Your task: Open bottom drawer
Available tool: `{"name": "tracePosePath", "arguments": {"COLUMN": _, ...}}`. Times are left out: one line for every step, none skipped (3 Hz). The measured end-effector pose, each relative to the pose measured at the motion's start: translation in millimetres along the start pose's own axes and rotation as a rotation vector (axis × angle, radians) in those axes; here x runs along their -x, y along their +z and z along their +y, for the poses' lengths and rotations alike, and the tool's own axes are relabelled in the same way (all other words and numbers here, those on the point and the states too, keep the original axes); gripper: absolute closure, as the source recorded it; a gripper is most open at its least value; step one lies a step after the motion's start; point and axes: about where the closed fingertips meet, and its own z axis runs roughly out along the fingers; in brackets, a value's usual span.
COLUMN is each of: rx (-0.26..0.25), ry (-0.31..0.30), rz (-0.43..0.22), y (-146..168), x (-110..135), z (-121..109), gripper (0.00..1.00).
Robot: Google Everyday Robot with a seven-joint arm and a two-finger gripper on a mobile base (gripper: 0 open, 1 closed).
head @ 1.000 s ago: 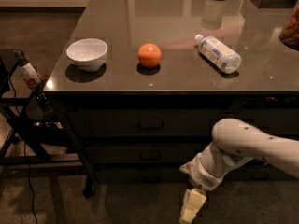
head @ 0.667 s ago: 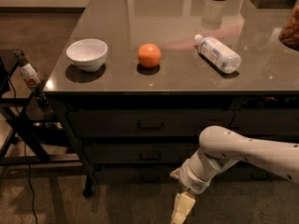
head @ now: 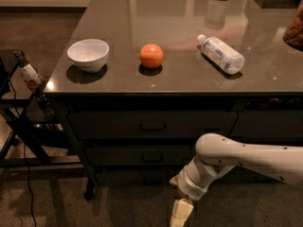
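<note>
Presently the gripper [head: 177, 217] hangs low at the bottom edge of the camera view, pointing down toward the floor, in front of the cabinet and just right of the drawer stack's centre line. It is released, fully open. It holds nothing visible.

The bottom drawer [head: 132, 178] sits lowest in the dark stack under the countertop [head: 180, 79], beneath the two taller fronts, and appears fully closed. Its centre pull lies in deep shadow and cannot be located with certainty. The white arm [head: 246, 160] crosses the right part of the stack.

Assessment: the step in hand is the approach to the pull. Done well, it needs the wrist turned so that the gripper faces the drawer front rather than the floor, lined up with the middle of that lowest front, not the middle drawer's handle [head: 152, 157] above. The pull should then run straight outward, level.

The white bowl [head: 88, 54], orange [head: 151, 56] and plastic bottle [head: 220, 54] on top are not concerned.
</note>
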Motion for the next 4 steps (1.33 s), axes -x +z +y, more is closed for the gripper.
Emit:
{"name": "tracePosePath", "arguments": {"rx": -0.003, "ry": 0.006, "rz": -0.027, "y": 38, "x": -6, "z": -25, "gripper": 0.00}}
{"name": "tracePosePath", "arguments": {"rx": 0.001, "ry": 0.005, "rz": -0.046, "y": 90, "x": -10, "z": -70, "gripper": 0.00}}
{"name": "tracePosePath", "arguments": {"rx": 0.001, "ry": 0.005, "rz": -0.045, "y": 90, "x": -10, "z": -70, "gripper": 0.00}}
{"name": "tracePosePath", "arguments": {"rx": -0.005, "ry": 0.017, "rz": -0.018, "y": 109, "x": -17, "z": -82, "gripper": 0.00}}
